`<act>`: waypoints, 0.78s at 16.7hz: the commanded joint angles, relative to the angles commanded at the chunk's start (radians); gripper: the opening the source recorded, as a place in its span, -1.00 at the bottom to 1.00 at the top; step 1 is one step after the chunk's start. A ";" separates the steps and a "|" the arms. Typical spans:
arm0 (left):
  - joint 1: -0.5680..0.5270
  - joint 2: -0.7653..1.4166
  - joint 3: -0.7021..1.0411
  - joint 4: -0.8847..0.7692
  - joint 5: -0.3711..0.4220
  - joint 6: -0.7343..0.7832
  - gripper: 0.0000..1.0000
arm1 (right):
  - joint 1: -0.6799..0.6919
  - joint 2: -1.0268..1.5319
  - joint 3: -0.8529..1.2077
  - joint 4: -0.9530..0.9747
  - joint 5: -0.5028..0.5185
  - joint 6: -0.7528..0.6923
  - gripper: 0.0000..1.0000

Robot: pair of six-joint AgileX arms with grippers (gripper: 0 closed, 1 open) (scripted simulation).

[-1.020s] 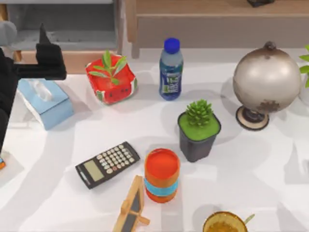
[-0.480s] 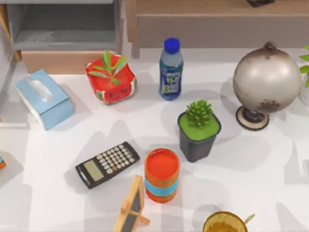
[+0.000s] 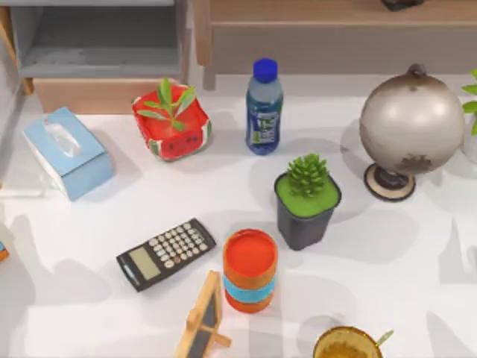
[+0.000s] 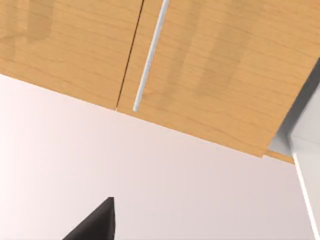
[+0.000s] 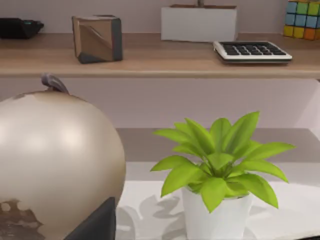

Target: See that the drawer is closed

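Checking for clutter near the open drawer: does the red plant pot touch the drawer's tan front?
Cannot tell. In the top view the red plant pot overlaps the edge of the drawer front, but looking down hides any gap between them.

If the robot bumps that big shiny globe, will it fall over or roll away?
Probably it could tip: the globe has a big round ball on a small round base, so it looks top-heavy. It likely wouldn't roll while upright. Its smooth surface may be slippery for fingers.
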 joint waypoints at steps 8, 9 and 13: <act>0.117 0.316 0.034 0.173 0.309 0.342 1.00 | 0.000 0.000 0.000 0.000 0.000 0.000 1.00; 0.117 0.320 0.036 0.174 0.313 0.346 1.00 | 0.000 0.000 0.000 0.000 0.000 0.000 1.00; 0.113 0.318 0.032 0.172 0.311 0.345 1.00 | 0.000 0.000 0.000 0.000 0.000 0.000 1.00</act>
